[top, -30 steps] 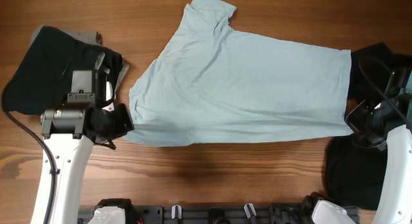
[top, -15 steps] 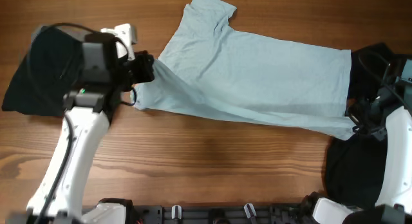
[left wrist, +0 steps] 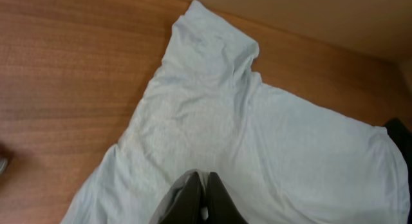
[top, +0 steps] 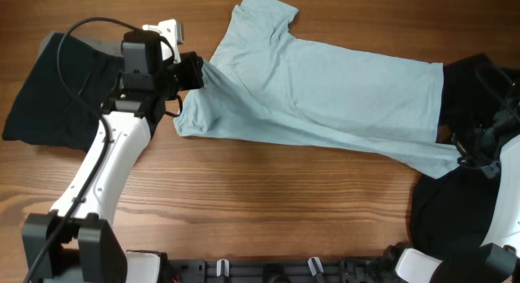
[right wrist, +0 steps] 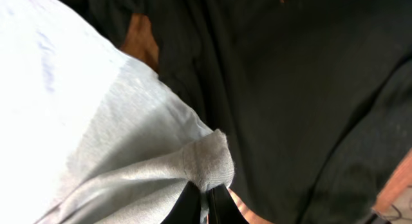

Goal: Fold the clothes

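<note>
The pale aqua-blue T-shirt [top: 325, 88] lies across the middle of the wooden table, one sleeve pointing to the far edge. My left gripper [top: 195, 71] is shut on the shirt's left edge and holds it lifted and folded over the shirt; the left wrist view shows the shirt [left wrist: 212, 121] spread under the closed jaws [left wrist: 205, 185]. My right gripper [top: 463, 153] is shut on the shirt's lower right corner [right wrist: 206, 163], over a black garment [right wrist: 290, 89]. Another black garment with grey lining [top: 57, 88] lies at the left.
Black cloth [top: 447, 210] is piled at the right edge under my right arm. Bare wood [top: 260, 202] fills the front of the table. A rack of fittings [top: 268, 271] runs along the near edge.
My left gripper has carried the shirt's left edge from the near side up and to the right, over the shirt. My right gripper has moved slightly with its corner; the shirt's front edge has drawn back.
</note>
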Action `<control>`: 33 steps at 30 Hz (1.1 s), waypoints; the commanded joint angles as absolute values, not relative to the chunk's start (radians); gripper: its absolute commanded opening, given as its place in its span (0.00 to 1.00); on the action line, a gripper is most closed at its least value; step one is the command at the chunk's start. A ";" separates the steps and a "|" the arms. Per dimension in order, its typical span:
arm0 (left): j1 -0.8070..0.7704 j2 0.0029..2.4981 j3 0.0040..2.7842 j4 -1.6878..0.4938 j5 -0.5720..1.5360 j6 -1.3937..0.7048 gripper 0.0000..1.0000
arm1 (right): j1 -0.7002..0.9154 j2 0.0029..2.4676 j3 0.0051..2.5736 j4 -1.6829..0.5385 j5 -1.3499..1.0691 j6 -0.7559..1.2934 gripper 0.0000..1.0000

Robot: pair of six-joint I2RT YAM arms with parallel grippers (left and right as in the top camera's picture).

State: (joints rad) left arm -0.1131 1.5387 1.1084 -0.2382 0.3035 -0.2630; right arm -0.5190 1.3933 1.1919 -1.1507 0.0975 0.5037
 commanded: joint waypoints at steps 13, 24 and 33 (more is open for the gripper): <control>-0.117 1.682 1.118 -0.133 0.177 -0.239 0.04 | -0.520 1.431 1.202 -1.052 0.008 0.496 0.04; -0.115 1.682 1.118 -0.138 0.120 -0.240 0.04 | -0.515 1.568 1.202 -1.038 -0.115 0.325 0.04; -0.115 1.685 1.118 -0.093 0.092 -0.240 0.08 | -0.490 1.581 1.202 -0.870 -0.185 0.368 0.04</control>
State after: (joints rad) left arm -0.1131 1.6703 1.1084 -0.1291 0.1154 -0.2493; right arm -0.5148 1.5597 1.1934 -0.9039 -0.1574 0.3763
